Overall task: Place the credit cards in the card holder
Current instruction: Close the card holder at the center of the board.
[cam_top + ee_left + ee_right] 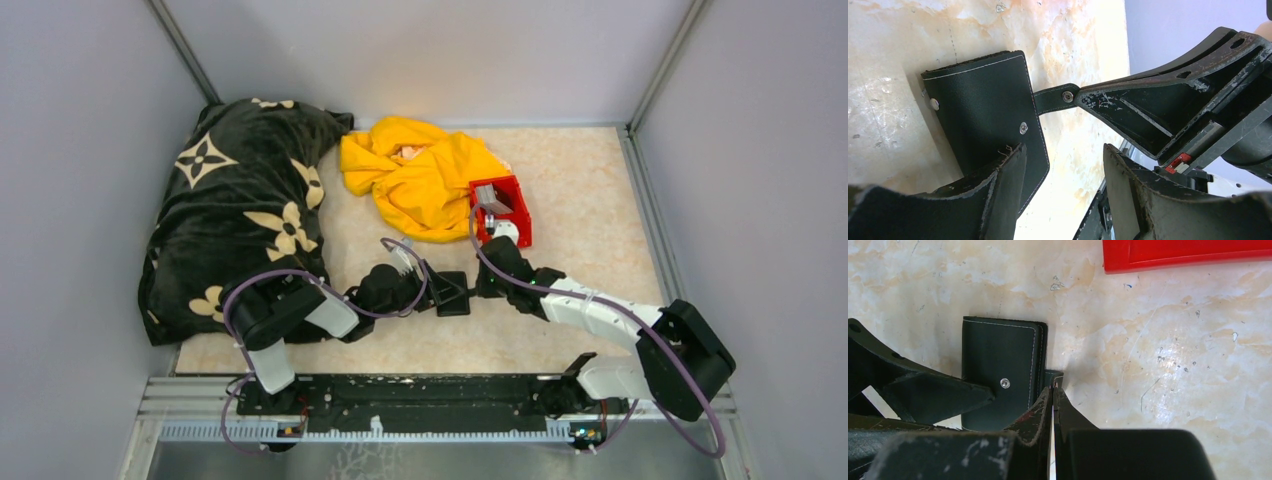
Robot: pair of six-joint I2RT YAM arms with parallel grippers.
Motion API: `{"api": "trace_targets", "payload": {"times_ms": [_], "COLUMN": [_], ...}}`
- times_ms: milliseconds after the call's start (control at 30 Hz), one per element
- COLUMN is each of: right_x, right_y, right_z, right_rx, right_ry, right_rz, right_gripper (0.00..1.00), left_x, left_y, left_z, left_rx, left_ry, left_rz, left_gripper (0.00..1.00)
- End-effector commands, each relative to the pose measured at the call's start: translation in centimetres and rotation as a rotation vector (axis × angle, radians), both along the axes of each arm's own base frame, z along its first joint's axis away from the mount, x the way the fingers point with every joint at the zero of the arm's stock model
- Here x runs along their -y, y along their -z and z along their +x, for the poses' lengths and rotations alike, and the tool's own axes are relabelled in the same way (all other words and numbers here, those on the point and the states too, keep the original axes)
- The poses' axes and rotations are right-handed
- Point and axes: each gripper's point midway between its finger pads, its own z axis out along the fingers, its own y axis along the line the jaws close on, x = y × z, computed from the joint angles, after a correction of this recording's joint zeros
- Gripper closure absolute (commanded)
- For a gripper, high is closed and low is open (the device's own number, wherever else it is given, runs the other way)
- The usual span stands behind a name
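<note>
The black card holder (453, 296) lies closed on the table between my two grippers. It also shows in the left wrist view (983, 110) and the right wrist view (998, 355). My right gripper (1053, 386) is shut on its snap tab (1053, 98) at the wallet's right edge. My left gripper (1063, 167) is open, one finger (1005, 175) over the wallet, the other finger beside it. The grey credit cards (489, 196) lie in the red bin (512, 214), behind the right gripper (474, 288).
The red bin's edge shows at the top of the right wrist view (1188, 252). A yellow cloth (420, 175) lies behind the wallet, touching the bin. A black flowered blanket (240, 210) covers the left side. Grey walls enclose the table.
</note>
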Motion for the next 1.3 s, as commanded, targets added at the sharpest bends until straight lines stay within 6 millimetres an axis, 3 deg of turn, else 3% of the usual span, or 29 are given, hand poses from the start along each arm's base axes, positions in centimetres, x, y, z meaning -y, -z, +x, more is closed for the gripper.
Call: {"api": "trace_targets", "payload": {"times_ms": [0, 300, 467, 700, 1267], "right_x": [-1.7, -3.6, -4.4, -5.0, -6.0], "right_y": [-2.1, -2.3, -2.2, -2.1, -1.9], "right_z": [1.2, 1.0, 1.0, 0.8, 0.5], "right_rx": [0.045, 0.038, 0.033, 0.026, 0.017], "right_ry": [-0.024, -0.064, -0.074, -0.083, -0.103], "right_rz": [0.057, 0.069, 0.070, 0.069, 0.053], "right_gripper": [1.00, 1.00, 1.00, 1.00, 1.00], "left_x": [0.5, 0.5, 0.0, -0.2, -1.1], "left_y": [-0.3, -0.2, -0.7, -0.7, 0.0], "left_z": [0.2, 0.3, 0.1, -0.2, -0.6], "left_rx": [0.009, -0.001, 0.004, 0.004, 0.003], "left_ry": [0.000, -0.017, -0.032, -0.026, -0.034], "left_rz": [-0.013, -0.030, -0.083, -0.091, -0.062], "left_gripper": [0.35, 0.36, 0.46, 0.50, 0.80]}}
